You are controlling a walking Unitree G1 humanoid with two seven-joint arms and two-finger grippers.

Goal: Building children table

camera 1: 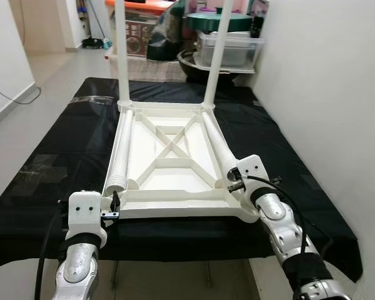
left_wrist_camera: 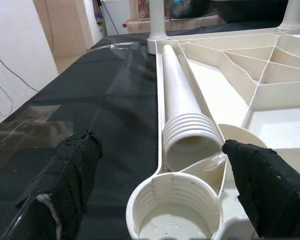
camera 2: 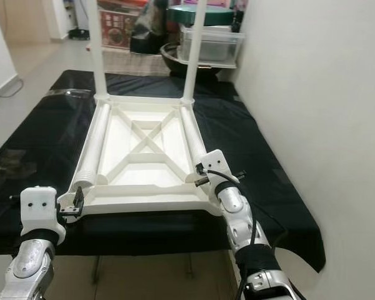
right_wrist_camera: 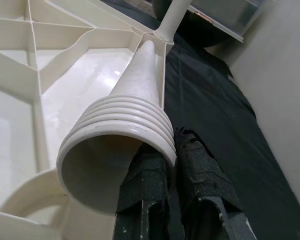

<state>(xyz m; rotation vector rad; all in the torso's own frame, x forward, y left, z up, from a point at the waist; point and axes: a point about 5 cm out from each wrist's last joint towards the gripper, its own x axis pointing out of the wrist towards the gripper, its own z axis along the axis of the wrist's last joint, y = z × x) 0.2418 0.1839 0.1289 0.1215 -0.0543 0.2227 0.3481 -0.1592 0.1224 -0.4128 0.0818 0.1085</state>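
A white plastic table top [camera 1: 175, 210] lies upside down on a black-covered table [camera 1: 56, 156]. Two white legs stand upright in its far corners [camera 1: 121, 50] [camera 1: 216, 56]. Two more legs lie loose along its left side [camera 1: 122, 150] and right side [camera 1: 217, 147]. My left gripper [left_wrist_camera: 167, 175] is open at the near left corner, its fingers on either side of an empty threaded socket [left_wrist_camera: 172, 210]. My right gripper [right_wrist_camera: 172, 150] is slightly open just under the threaded end of the right loose leg [right_wrist_camera: 120, 135], touching it with nothing between the fingers.
A white wall [camera 1: 325, 94] runs close along the right side. Behind the table stand a clear plastic bin [camera 1: 228, 49], dark bags and an orange crate [camera 1: 144, 19]. Bare floor [camera 1: 25, 119] lies to the left. The table's front edge is just below my arms.
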